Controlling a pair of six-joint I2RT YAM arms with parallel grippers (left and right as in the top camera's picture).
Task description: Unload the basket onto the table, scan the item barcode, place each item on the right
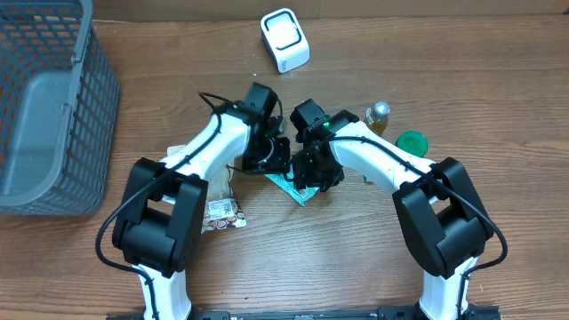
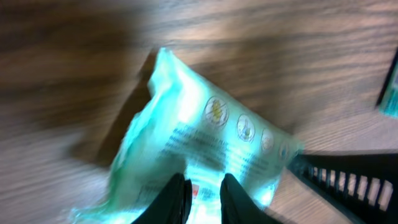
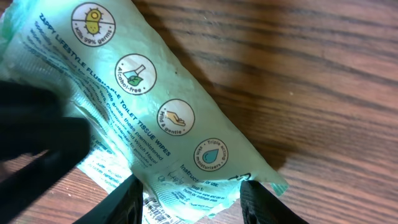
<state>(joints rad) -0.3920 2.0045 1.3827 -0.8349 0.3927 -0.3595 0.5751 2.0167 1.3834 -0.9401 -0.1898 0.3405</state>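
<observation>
The item is a teal wipes packet lying on the wooden table between my two grippers. In the left wrist view the packet is blurred, and my left gripper stands over its near end. Its fingers are a narrow gap apart and the packet's printed face shows through the gap. In the right wrist view my right gripper straddles the packet's other end, jaws wide. A strip of barcode shows beside its left finger. The white scanner sits at the back of the table.
A grey mesh basket stands at the far left. A small bottle and a green lid sit just beyond my right arm. A small printed packet lies by my left arm.
</observation>
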